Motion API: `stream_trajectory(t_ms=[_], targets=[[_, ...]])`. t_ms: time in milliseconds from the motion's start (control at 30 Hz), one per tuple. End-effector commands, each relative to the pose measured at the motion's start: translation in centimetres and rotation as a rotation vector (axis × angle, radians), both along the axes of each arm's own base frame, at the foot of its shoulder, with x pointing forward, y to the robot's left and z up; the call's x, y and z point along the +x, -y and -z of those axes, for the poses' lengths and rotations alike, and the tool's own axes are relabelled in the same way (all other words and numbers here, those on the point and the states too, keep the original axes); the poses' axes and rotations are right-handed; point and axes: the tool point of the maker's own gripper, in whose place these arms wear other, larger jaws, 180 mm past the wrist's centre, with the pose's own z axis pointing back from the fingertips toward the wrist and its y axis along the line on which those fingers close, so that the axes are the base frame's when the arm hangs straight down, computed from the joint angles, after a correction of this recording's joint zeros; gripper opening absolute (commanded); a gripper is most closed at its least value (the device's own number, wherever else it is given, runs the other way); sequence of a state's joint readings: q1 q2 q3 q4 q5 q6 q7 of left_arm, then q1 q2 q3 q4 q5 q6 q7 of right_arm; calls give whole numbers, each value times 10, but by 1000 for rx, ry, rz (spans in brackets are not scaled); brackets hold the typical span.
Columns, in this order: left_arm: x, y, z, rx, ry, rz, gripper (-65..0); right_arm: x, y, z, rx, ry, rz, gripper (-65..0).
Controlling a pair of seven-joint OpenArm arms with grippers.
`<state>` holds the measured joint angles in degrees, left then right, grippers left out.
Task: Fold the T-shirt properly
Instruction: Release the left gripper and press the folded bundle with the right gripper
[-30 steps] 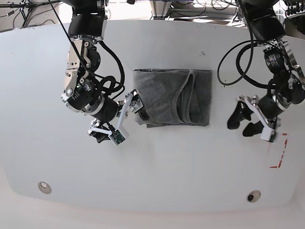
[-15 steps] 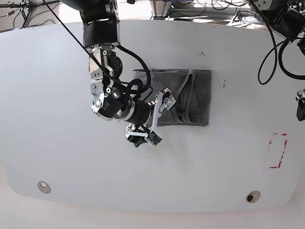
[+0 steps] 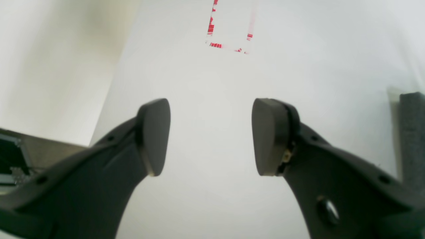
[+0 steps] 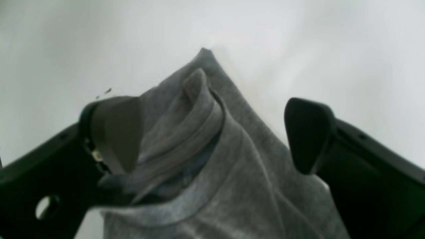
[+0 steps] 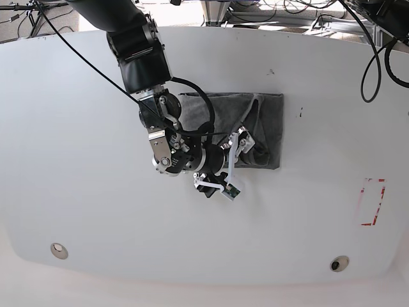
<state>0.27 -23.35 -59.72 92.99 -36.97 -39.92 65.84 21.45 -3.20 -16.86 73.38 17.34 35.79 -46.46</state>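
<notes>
White table (image 5: 96, 224) fills the base view, its far edge backed by cables and stands. Near the middle of the far half lies the shirt (image 5: 268, 121), folded into a dark grey rectangle, its neckline running as a curved band across the upper layer. The right arm (image 5: 137, 51) reaches in from the far left corner and bends over the shirt's left part, covering it. The right gripper (image 5: 234, 163) hangs over the shirt's near edge, spread wide, with nothing between its tips. A red dashed outline (image 5: 372, 201) marks the table near the right edge. Two round fittings sit along the near edge, one by the left corner (image 5: 59, 250) and one by the right (image 5: 339, 263). The left gripper is out of this view; only part of the left arm and its cables show at the far right corner.

Bare table (image 3: 212, 83) shows between the spread tips of the left gripper (image 3: 211, 136) in the left wrist view; it grips nothing. The red outline (image 3: 229, 30) lies on the table beyond the tips. A dark grey strip at the right edge (image 3: 411, 132) looks like cloth, though I cannot tell for sure.

Looking down from the right wrist, the shirt (image 4: 239, 186) rises between the parted fingers of the right gripper (image 4: 212, 136). Its collar band (image 4: 196, 122) folds up just beside the left pad (image 4: 116, 132), while the right pad (image 4: 308, 132) stands clear of the cloth. Whether the left pad touches the fabric I cannot tell. White table (image 4: 332, 49) lies beyond the shirt's far corner.
</notes>
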Motion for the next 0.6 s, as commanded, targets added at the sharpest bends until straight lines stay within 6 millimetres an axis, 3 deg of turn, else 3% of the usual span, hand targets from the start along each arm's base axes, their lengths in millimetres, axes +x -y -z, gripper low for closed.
stream_trajectory(t_ms=[0,133,233,300,500,567], targets=[[4,-6,-18,39,39,5,-283,12,-15,-13,67,25,8,-48],[3,-6,-16,36,36,4,-283,15,-21,-7,63,7,14,-86],[0,-5,-12,34,24,4,-283,14,-27,-5,65,5,12,-163],[-1,-5,-11,34,17,6,-283,12,-36,-8,80,13,2,-247],[-1,-4,-10,34,14,9,-283,13,-42,-14,91,25,13,-579],[-2,-4,-9,34,10,10,-283,14,-43,-19,96,38,17,-650]])
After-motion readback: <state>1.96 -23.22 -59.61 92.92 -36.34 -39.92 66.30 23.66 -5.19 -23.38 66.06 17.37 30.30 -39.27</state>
